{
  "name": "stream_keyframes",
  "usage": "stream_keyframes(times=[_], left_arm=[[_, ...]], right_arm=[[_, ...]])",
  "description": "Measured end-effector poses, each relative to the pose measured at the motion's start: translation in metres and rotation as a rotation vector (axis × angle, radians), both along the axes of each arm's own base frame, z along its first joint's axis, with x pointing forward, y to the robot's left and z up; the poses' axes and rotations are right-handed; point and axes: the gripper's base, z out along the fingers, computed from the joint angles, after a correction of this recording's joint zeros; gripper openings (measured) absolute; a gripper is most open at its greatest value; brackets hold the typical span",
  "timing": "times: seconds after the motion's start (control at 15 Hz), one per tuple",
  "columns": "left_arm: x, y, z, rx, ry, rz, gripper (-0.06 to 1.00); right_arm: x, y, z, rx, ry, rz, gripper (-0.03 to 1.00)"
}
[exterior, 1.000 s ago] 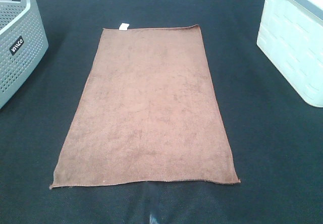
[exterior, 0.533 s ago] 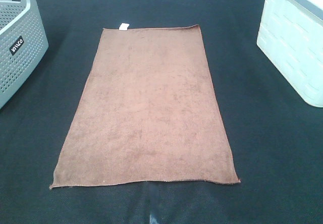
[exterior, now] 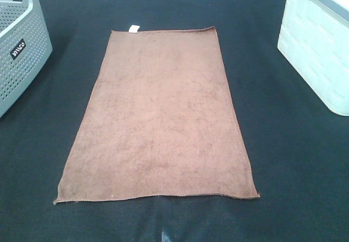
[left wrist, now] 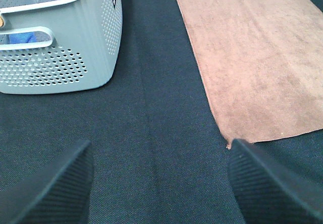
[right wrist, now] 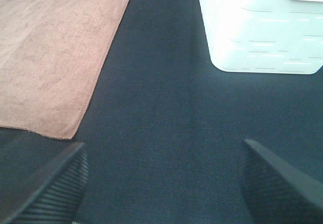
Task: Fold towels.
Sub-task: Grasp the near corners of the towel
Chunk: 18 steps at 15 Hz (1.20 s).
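Observation:
The reddish-brown towel lies flat and spread out on the dark table cloth, long side running front to back, with its small white tag on the far short edge. It also shows in the left wrist view and in the right wrist view. My left gripper is open and empty above bare cloth, beside the towel's near left corner. My right gripper is open and empty above bare cloth, beside the near right corner. Neither arm shows in the exterior high view.
A grey perforated basket stands at the far left; the left wrist view shows its wall and something blue inside. A white bin stands at the far right, also in the right wrist view.

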Motion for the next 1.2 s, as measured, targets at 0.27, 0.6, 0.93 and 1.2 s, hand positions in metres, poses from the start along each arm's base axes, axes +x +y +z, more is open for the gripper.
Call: stream_keyframes(times=[0.27,0.6,0.93,1.2], left_arm=[[0.0,-0.001,0.004,-0.06,-0.026,0.021,0.71],[0.05,-0.004,0.023,-0.28,-0.109,0.042,0.71],[0.113,-0.011,0.007,-0.503,0.153,0.078,0.71],[0.163,-0.016,-0.035,-0.516,0.453,0.068,0.71]], right_arm=[[0.001,0.0,0.0,0.0,0.008,-0.002,0.77],[0.053,0.0,0.009,0.051,0.175,-0.051,0.77],[0.104,0.006,-0.009,0.125,0.457,-0.053,0.77],[0.143,0.016,-0.032,0.252,0.641,-0.069,0.77]])
